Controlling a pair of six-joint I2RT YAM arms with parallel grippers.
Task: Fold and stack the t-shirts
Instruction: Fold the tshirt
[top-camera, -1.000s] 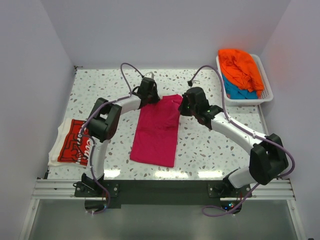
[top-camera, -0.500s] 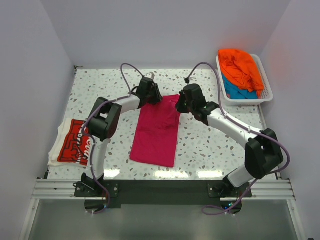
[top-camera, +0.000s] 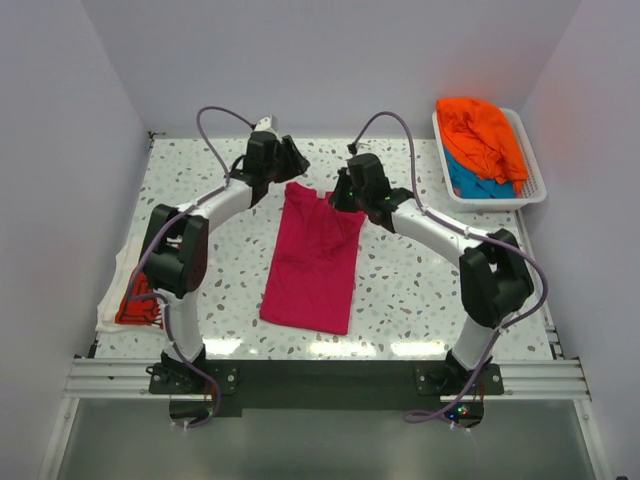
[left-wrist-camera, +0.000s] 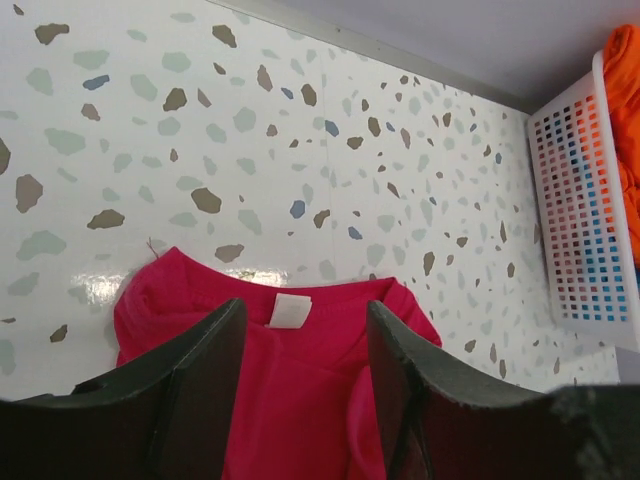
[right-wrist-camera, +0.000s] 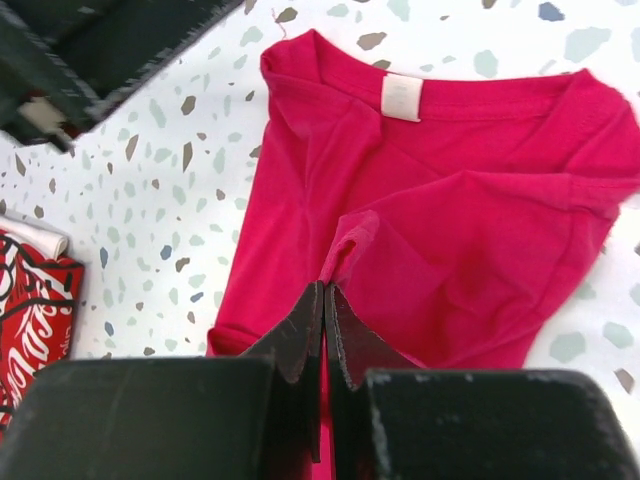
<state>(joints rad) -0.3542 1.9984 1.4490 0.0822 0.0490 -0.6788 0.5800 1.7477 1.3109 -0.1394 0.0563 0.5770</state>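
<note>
My left gripper (left-wrist-camera: 305, 330) has lifted off the magenta-pink shirt (top-camera: 312, 260) since a second ago, when it sat at the collar corner; it now hangs beyond the collar toward the back wall, its fingers (left-wrist-camera: 205, 360) about half open with nothing between them; the collar's white neck label (left-wrist-camera: 291, 311) lies just ahead of the gap. My right gripper (right-wrist-camera: 326, 295) has slid in from the shirt's right edge toward the collar; its fingers are closed tight, pinching a raised fold of the magenta cloth at their tips; the rest of the shirt spreads flat ahead of and beside them on the speckled table (top-camera: 420, 290). Far off to my right gripper's right, the orange shirt (top-camera: 480, 130) and the teal-blue shirt (top-camera: 470, 182) lie as before in the white basket (top-camera: 535, 190); the red lettered shirt (top-camera: 135, 300) stays by my left arm's elbow, now more hidden under it.
</note>
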